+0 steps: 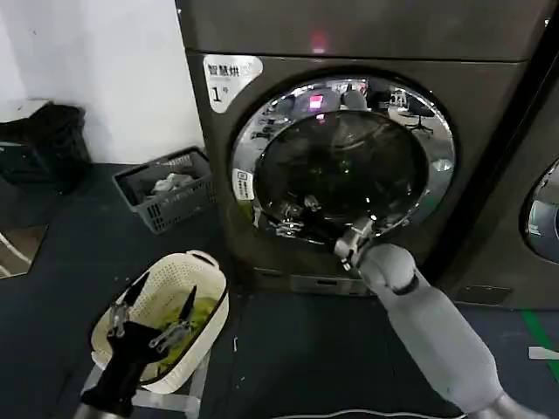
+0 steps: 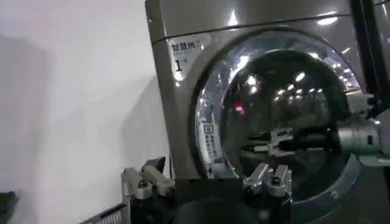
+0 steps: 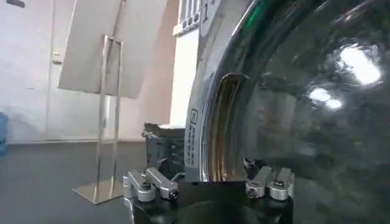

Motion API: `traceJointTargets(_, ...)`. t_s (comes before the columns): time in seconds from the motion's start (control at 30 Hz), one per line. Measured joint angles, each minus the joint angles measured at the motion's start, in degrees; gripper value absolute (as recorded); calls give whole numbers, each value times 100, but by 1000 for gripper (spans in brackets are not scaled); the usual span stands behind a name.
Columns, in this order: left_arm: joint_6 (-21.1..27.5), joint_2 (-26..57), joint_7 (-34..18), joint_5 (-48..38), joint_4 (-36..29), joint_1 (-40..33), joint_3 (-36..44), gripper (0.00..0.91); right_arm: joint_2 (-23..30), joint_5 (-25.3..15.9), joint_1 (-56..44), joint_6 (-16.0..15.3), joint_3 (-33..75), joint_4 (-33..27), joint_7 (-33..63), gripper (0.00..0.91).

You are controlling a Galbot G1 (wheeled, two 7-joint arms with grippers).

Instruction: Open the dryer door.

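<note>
Left gripper (image 1: 150, 316): nearest the camera in the head view, low at left, hovering over the cream basket (image 1: 206, 278); two dark fingers spread apart, nothing between them.
Cream basket: one, oval and slatted, on the dark floor (image 1: 70, 262), something yellow-green inside.
Floor room: open dark floor between the cream basket and the machine front; a white cable along the near edge.
Right gripper (image 1: 295, 218): reaching up from the lower right, at the lower-left part of the dryer door (image 1: 342, 155), just inside the chrome rim; fingers spread, clasping nothing visible. From the left wrist (image 2: 273, 141), seen against the dark glass.
Dryer door: one, round, chrome rim around dark glass, shut flush in the grey front, spanning most of the machine's width. From the right wrist (image 3: 292, 103), a recessed slot in the rim close ahead.
Grey crate (image 1: 166, 188): one, left of the machine, beside the white wall.
Neighbouring machine (image 1: 543, 214): one, at the right edge, round door partly seen.
Number sticker (image 1: 229, 77): one, upper left corner of the machine front, marked 1.
</note>
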Motion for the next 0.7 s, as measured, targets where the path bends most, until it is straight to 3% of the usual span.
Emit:
traceJointTargets(0.43,293,-27,159,-44,-94,18,-132,907,469,100,461,130,-334,-691,-41,907)
traceJointTargets(0.7,357,-23,195,-65,-175,29,-167,907,581,217,579,-12,-418,-746,-67,907)
